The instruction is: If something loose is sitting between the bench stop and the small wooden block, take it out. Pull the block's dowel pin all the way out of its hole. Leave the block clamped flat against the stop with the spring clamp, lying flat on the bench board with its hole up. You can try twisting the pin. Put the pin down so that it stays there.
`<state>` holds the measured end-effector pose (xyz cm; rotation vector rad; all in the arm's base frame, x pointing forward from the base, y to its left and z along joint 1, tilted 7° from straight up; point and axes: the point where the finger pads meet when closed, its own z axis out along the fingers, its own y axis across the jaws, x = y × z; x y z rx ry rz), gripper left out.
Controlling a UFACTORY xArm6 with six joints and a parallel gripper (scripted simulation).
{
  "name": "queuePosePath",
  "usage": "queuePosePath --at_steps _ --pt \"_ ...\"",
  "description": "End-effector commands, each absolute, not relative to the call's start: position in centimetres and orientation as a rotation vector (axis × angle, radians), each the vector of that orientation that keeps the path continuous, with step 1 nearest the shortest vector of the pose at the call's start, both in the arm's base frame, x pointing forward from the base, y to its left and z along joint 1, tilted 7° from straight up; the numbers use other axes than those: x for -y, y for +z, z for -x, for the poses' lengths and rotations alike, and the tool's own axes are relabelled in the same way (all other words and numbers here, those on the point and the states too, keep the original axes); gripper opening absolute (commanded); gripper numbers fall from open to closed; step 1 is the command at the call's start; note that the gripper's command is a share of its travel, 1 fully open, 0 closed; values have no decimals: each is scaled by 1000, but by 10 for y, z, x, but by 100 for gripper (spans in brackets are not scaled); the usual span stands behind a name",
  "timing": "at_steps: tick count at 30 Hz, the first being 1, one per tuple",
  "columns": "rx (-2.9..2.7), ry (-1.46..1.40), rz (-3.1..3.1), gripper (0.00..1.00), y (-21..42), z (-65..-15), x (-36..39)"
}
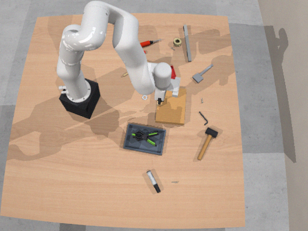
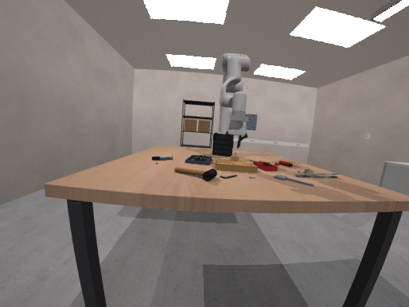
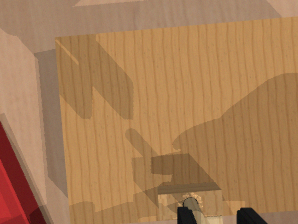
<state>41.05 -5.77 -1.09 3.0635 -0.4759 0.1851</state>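
The bench board [image 1: 172, 111] [image 2: 236, 167] [image 3: 225, 60] lies flat on the table. The small wooden block [image 3: 167, 206] [image 2: 235, 158] is on it, near the board's edge at the bottom of the wrist view. The dowel pin [image 3: 190, 204] stands up from the block. My gripper [image 3: 217, 216] [image 1: 159, 102] is partly open and empty, fingers pointing down above the block; the pin's top shows beside the left finger. The green and black spring clamp [image 1: 144, 135] lies in the blue tray [image 1: 142, 151] [image 2: 192, 162]. The stop and any gap beside it cannot be made out.
A red container [image 1: 173, 72] [image 2: 266, 166] [image 3: 10, 185] stands beside the board. A mallet [image 1: 205, 146] [image 2: 191, 172], hex key [image 1: 204, 118] and scraper [image 1: 198, 78] lie on the board's far side from the robot base. A marker [image 1: 153, 181] lies beyond the tray.
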Motion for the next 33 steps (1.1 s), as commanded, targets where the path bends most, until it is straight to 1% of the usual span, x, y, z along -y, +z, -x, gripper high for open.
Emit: queuePosePath --at_steps 1,15,17,25,33 --pt "572 193 -3049 28 -10 -412 62" --pt "1232 197 -2880 28 -14 -408 88" --pt "1232 197 -2880 28 -14 -408 88" --pt "1749 194 -2629 28 -17 -403 111" --pt "2130 184 -2365 28 -20 -397 133"
